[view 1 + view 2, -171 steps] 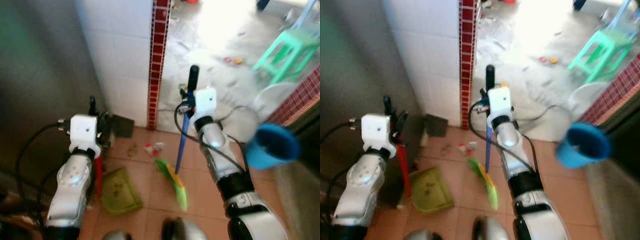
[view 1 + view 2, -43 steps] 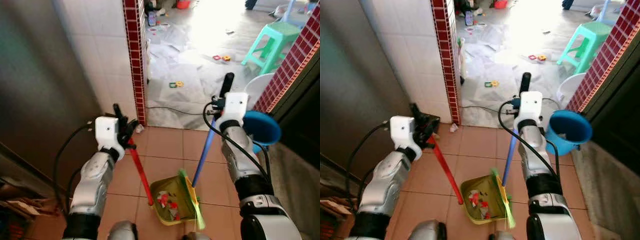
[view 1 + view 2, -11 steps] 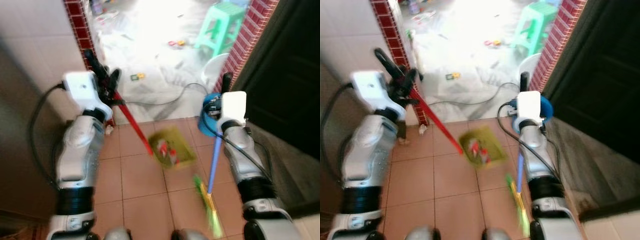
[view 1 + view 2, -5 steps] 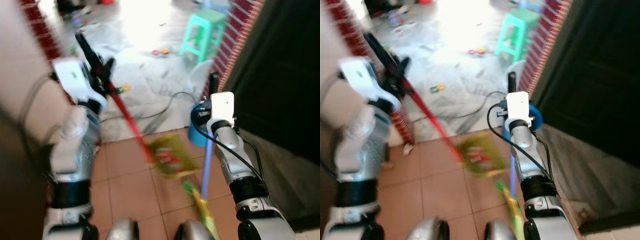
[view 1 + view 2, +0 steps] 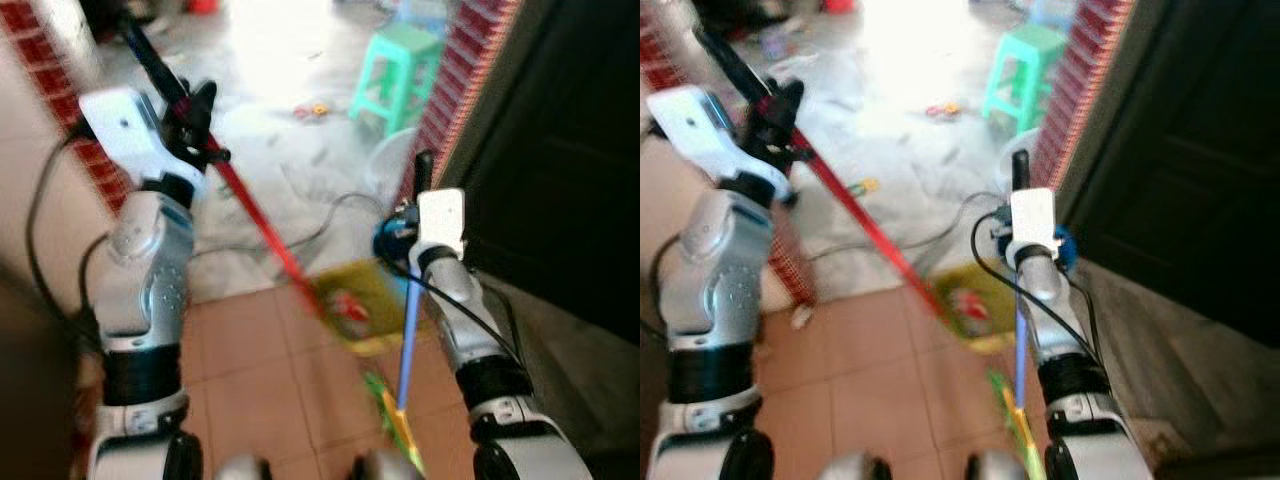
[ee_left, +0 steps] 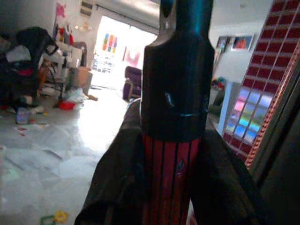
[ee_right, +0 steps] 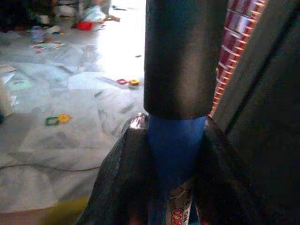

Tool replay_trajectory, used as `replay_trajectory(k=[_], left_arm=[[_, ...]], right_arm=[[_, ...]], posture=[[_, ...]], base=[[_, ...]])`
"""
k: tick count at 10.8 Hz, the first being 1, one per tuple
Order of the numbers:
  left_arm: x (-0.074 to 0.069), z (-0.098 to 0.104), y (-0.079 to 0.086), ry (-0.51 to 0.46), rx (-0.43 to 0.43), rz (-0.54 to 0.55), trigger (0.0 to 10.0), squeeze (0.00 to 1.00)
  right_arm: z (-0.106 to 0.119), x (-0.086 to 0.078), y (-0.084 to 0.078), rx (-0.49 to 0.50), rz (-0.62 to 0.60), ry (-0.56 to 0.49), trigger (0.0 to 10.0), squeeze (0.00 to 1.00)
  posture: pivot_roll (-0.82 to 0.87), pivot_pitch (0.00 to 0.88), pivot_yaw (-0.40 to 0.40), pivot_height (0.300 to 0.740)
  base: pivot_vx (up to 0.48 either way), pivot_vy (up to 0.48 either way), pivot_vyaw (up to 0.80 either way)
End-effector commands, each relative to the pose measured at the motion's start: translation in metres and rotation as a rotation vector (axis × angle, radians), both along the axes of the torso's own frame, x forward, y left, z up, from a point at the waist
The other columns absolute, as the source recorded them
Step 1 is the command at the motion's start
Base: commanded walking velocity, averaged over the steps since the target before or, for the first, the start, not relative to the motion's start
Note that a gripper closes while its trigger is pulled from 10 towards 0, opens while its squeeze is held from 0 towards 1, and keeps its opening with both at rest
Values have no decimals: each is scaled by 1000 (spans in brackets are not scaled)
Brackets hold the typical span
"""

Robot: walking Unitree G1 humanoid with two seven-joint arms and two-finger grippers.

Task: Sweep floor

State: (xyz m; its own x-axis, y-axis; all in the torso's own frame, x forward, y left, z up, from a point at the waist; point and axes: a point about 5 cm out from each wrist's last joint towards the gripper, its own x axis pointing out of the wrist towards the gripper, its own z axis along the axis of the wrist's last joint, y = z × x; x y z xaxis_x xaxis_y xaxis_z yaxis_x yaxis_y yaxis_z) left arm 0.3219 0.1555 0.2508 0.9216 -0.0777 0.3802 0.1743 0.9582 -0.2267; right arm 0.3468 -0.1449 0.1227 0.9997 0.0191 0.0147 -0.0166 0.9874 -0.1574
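Nearest us, the broom [image 5: 404, 335] hangs almost upright over the terracotta floor tiles [image 5: 250, 380], its blue shaft running up and down with the green bristles lowest, close to our feet. Our right gripper [image 5: 424, 170] is clamped around the shaft just under its black end cap, as the right wrist view shows with a finger pressed to either side of the blue handle [image 7: 176, 154].

A little farther out, the yellow-green dustpan [image 5: 357, 305] holds red scraps, lifted and blurred, beside the broom shaft. Its red handle [image 5: 255, 225] slants up and away to our left, where our left gripper [image 5: 190, 120] is closed on it near the black grip.

Beyond the tiles lie a pale littered floor [image 5: 900, 60], a dark cable [image 5: 330, 215], a blue bucket [image 5: 388, 238] and a green stool [image 5: 398, 65].
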Motion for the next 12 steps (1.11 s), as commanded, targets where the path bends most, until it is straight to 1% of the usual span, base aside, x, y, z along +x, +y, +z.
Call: replay_trajectory(k=[1, 3, 5, 9, 12], left_arm=[[-3, 17, -8, -85, -21, -31, 10000, 0], [-2, 20, -10, -88, -30, -38, 10000, 0], [-2, 20, -11, -90, -29, -40, 10000, 0], [-1, 19, -10, -84, -31, -30, 10000, 0], [-1, 15, -14, -73, -24, -37, 10000, 0]], right_arm=[[4, 2, -10, -30, -19, -17, 10000, 0], [5, 3, -8, -32, -11, -18, 10000, 0], [5, 4, -7, -26, -4, -21, 10000, 0], [3, 4, -3, -17, 9, -20, 10000, 0], [1, 2, -1, -12, 17, -18, 10000, 0]], posture=[[-49, 44, 3, 740], [-49, 41, 1, 740], [-47, 38, 4, 740], [-44, 39, 6, 740], [-45, 42, 8, 740]], base=[[472, 0, 0], [480, 0, 0], [480, 0, -800], [461, 0, 0], [465, 0, 0]])
